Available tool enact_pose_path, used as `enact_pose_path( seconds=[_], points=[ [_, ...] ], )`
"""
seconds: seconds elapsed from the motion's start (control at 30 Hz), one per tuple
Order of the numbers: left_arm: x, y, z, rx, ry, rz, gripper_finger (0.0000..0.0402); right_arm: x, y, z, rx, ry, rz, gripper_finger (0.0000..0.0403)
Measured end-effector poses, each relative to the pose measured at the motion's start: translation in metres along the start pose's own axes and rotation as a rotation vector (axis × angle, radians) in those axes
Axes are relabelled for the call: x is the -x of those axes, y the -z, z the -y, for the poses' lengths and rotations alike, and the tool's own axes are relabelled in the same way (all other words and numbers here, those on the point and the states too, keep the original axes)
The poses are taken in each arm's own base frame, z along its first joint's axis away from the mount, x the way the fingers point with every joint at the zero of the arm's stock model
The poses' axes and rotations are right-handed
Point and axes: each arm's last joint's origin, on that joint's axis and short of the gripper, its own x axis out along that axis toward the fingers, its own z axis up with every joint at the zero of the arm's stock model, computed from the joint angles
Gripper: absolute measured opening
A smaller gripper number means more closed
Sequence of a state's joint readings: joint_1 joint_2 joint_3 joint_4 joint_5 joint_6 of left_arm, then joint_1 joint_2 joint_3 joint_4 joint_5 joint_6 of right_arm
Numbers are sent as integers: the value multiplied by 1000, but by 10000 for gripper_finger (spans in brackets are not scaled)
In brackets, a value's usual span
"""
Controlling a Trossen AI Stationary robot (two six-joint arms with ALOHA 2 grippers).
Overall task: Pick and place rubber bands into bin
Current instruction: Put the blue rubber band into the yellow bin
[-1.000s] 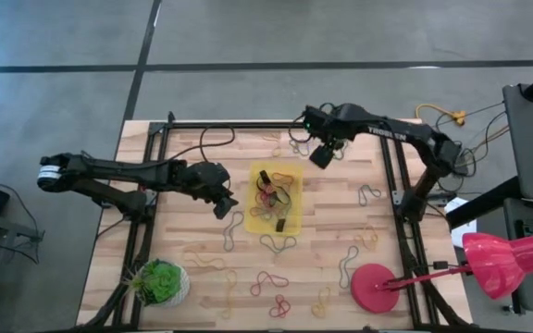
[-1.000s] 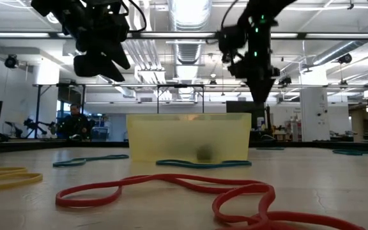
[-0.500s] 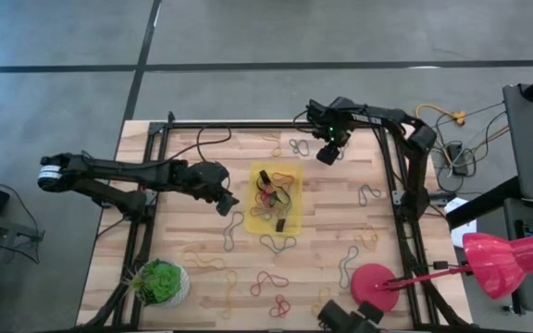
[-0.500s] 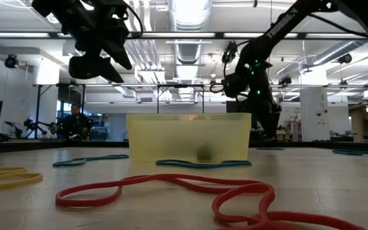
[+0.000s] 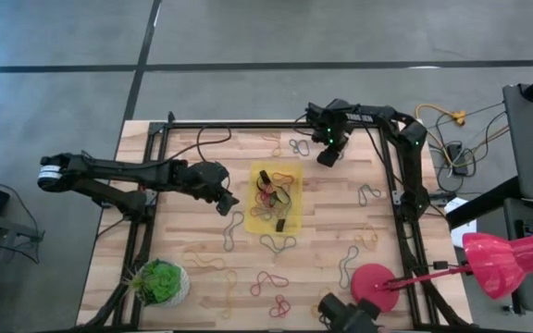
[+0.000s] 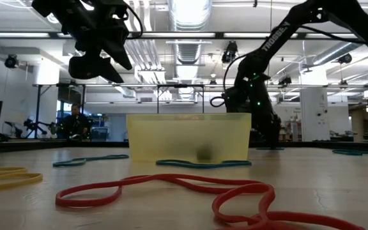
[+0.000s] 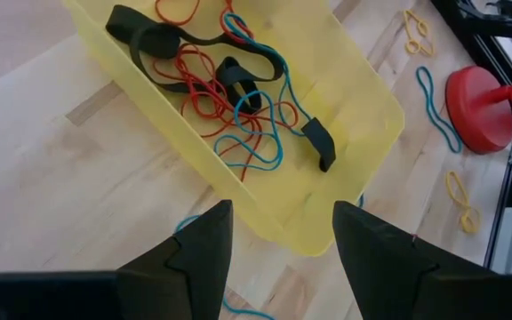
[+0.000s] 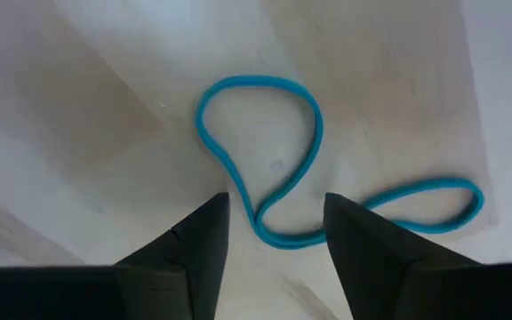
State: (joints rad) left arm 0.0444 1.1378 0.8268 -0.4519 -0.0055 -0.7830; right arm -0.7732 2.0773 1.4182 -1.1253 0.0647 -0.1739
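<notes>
The bin (image 5: 252,200), a translucent yellow tray, sits mid-table and holds red, blue and black rubber bands (image 7: 238,98). More rubber bands (image 5: 268,280) lie flat and scattered over the wooden table, among them a red one (image 6: 171,187) close to the low camera. My left gripper (image 5: 226,203) hovers open, raised, just left of the bin (image 7: 349,102). My right gripper (image 5: 327,154) is low near the far edge, open, with its fingers standing on either side of a blue band (image 8: 269,169) that lies flat on the wood. I cannot tell whether they touch it.
A green plant ball (image 5: 162,282) stands at the near left. A red disc (image 5: 373,283) and a pink object (image 5: 512,259) are at the near right. Black frame rails (image 5: 151,213) run along both table sides. Cables lie at the far right. A person (image 6: 75,122) sits far behind.
My right gripper has come down from well above the bin's height to close over the table near the far edge, its arm folding back toward the right rail. The left arm has kept still.
</notes>
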Motion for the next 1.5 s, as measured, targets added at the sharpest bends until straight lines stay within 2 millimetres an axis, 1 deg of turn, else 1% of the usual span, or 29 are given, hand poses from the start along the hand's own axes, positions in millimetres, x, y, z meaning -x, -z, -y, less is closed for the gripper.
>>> enact_pose_path(
  seconds=[0.17,0.3,0.47,0.6,0.73,0.8,0.97,1.1,1.2,1.27,1.33,1.4,1.5],
  points=[
    [0,0,0,0,0,0,180,-11,-1,-1,0,-27,-36,127],
    [0,0,0,0,1,0,180,-15,1,-2,3,-37,-52,79],
    [0,0,0,0,1,0,180,-15,1,-3,3,-103,-50,19],
    [0,0,0,0,1,0,180,-15,1,-6,1,-175,-46,9],
    [0,0,0,-1,2,0,180,-8,5,-16,24,-297,-32,8],
    [0,0,0,-3,2,1,180,3,5,-22,49,-330,34,8],
    [0,0,0,-7,4,0,180,54,27,-29,78,-375,193,8],
    [0,0,0,-14,4,1,180,99,55,-40,78,-413,332,8],
    [0,0,0,-33,3,2,180,125,77,-51,42,-435,415,8],
    [0,0,0,-38,3,3,180,143,90,-64,41,-473,476,8],
    [0,0,0,-39,3,3,180,160,100,-83,69,-517,553,8],
    [0,0,0,-40,3,3,180,172,103,-102,87,-559,611,8],
    [0,0,0,-40,4,3,180,185,100,-127,103,-620,697,8]
  ],
)
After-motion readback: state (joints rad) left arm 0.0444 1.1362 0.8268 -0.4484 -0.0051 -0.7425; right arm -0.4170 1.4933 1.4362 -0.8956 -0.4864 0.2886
